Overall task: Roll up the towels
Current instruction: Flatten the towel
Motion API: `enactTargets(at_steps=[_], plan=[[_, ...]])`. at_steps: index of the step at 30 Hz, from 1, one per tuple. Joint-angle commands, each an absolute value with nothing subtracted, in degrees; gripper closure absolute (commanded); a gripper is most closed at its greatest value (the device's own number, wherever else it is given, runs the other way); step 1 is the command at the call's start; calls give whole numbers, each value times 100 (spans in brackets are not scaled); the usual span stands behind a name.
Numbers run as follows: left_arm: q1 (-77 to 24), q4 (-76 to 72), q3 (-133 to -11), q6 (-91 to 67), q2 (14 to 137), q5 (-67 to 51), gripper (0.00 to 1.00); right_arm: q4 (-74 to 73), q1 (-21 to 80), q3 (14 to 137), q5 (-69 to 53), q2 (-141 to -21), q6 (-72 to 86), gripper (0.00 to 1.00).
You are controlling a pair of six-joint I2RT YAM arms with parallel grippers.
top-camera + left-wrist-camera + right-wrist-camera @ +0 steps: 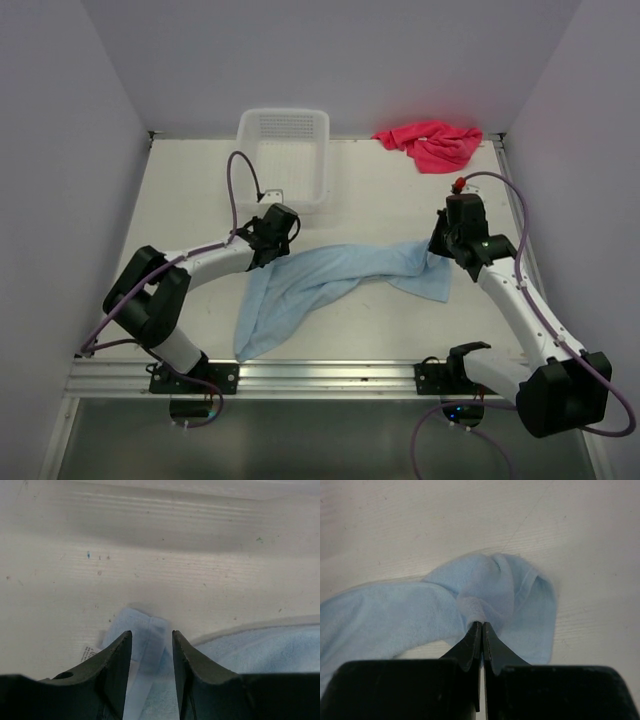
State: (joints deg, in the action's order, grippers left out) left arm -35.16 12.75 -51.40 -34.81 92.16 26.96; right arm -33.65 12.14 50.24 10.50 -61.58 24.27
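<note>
On the table (390, 200), a blue towel (320, 282) lies rumpled just in front of the basket (322, 160). A red towel (432, 143) is bunched to the basket's right. In front of the basket, the left gripper (151, 635) stands with its fingers apart, astride one blue towel corner. Off to the basket's right, the right gripper (482, 625) pinches the opposite end.
</note>
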Motion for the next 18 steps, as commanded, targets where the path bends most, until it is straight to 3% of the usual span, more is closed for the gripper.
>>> enactTargets(at_steps=[1, 18], plan=[[-3516, 642, -5212, -3191, 9193, 2505, 59, -3155, 1187, 4983, 976, -6249, 2391, 100], [-3516, 448, -4992, -3059, 9677, 2566, 56, -3067, 1178, 4966, 923, -6390, 2417, 100]])
